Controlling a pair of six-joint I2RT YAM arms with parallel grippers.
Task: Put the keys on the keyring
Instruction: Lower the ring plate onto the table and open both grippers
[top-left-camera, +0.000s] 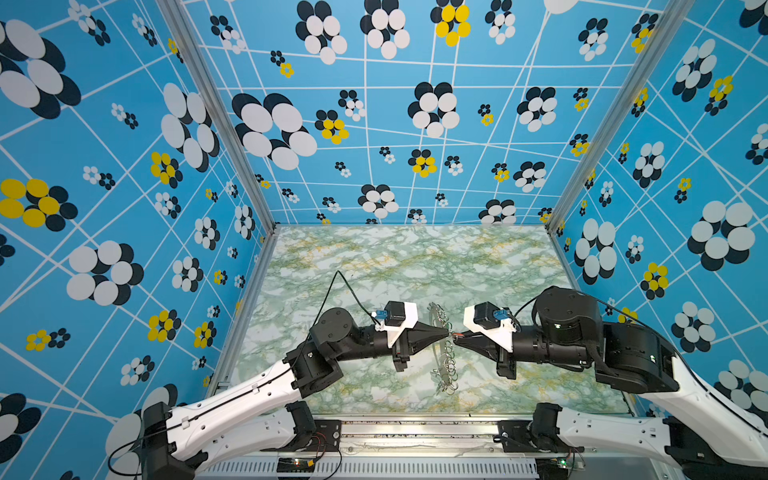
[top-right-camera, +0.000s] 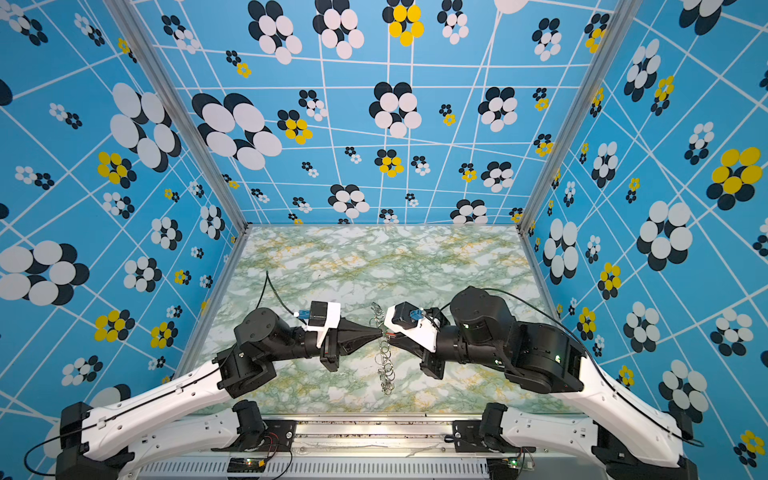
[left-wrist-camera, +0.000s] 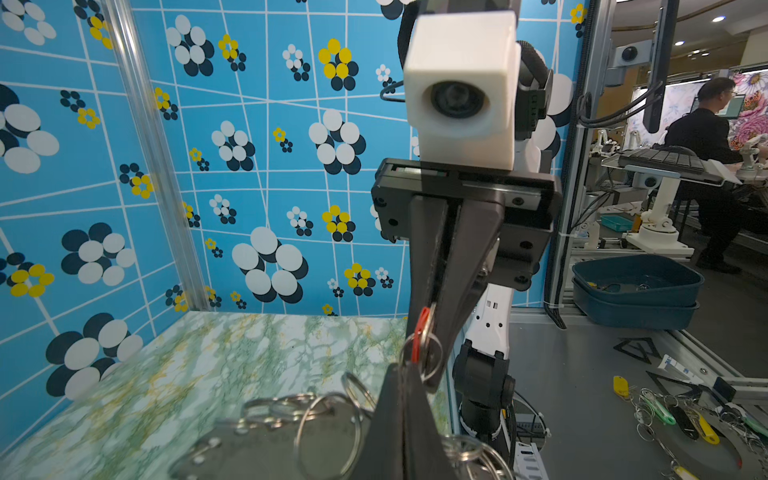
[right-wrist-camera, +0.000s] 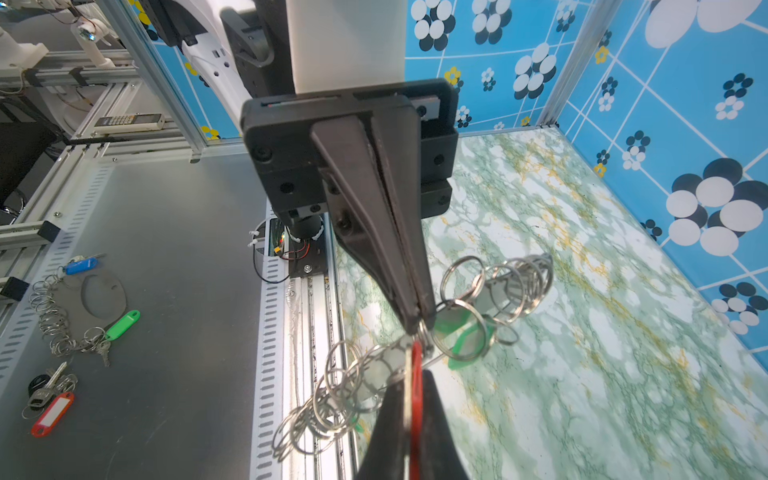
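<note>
Toward the surface's (top-left-camera: 374, 266) front edge, the left claw (right-wrist-camera: 415, 322) pinches a ring of the keyring (right-wrist-camera: 496, 289); the right claw (right-wrist-camera: 411, 378) pinches the red-tagged key (right-wrist-camera: 416, 415). Likely light, stiff and slippery: best held by the tag's flat faces.

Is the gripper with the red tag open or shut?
Shut. In the left wrist view the right gripper has its two fingers pressed together, pinching the red key tag between them.

The red tag (top-left-camera: 456, 334) is only a small sliver in both top views. The keyring (left-wrist-camera: 232, 446) is blurred and edge-cropped, and its rings partly hide the green tag (right-wrist-camera: 460, 362).
</note>
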